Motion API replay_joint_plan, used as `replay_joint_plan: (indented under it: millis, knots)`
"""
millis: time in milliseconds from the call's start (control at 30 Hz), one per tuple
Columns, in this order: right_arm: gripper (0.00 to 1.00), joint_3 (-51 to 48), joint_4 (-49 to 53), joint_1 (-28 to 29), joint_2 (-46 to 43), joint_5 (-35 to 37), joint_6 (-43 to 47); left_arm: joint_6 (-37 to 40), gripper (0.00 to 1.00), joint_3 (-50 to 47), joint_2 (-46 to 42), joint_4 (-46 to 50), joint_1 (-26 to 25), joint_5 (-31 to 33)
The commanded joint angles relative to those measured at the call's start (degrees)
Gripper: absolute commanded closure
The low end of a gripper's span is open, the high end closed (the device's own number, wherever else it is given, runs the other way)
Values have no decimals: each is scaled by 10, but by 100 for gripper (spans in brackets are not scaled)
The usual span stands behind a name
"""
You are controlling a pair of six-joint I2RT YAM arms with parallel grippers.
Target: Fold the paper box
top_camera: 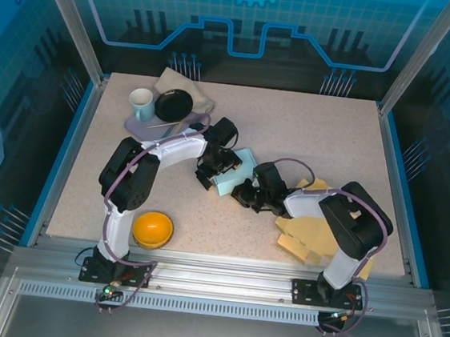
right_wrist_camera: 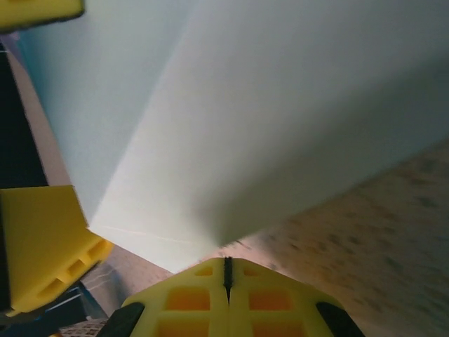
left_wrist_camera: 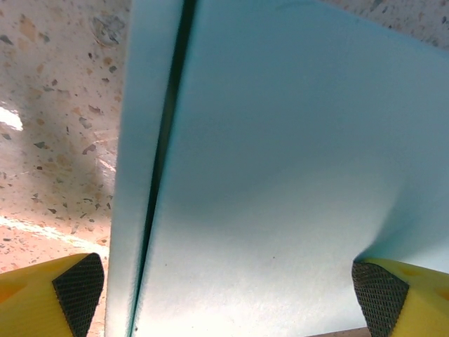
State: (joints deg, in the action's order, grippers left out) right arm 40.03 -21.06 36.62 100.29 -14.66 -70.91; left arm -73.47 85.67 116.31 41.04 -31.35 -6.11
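Observation:
The light blue paper box (top_camera: 234, 172) lies mid-table, partly folded. In the left wrist view the box (left_wrist_camera: 280, 154) fills the span between my left gripper's (left_wrist_camera: 230, 291) open jaws, with a dark seam running down near its left side. The right pad (left_wrist_camera: 382, 295) meets the box's edge and the left pad (left_wrist_camera: 78, 289) sits just beside the flap. My left gripper (top_camera: 213, 167) is at the box's left end. My right gripper (top_camera: 246, 193) is shut, and its closed tips (right_wrist_camera: 226, 263) press at the box's lower corner (right_wrist_camera: 210, 140) with nothing held.
A stack of tan flat cardboard (top_camera: 315, 230) lies under the right arm. An orange bowl (top_camera: 152, 229) sits near the front left. A cup (top_camera: 142, 103) and a black bowl (top_camera: 174, 104) stand on a tray at the back left.

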Motion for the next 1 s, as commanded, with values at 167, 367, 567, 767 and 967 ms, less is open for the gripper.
replay_joint_plan:
  millis: [167,367,567,767,967]
  knots:
    - [96,35,-104,2,72,50,-58,-11,4,-31,47,40,-24,-6]
    - [96,-2,-177,-3,92,61,-99,-8,4,-30,48,41,-26,-11]
    - [95,-26,-75,-31,0,45,-49,2,4,-22,40,50,-9,-4]
    - [95,-19,77,-71,-85,71,39,10,4,4,44,66,-6,8]
    - [95,-14,60,-118,-47,62,48,8,4,10,51,70,-6,5]
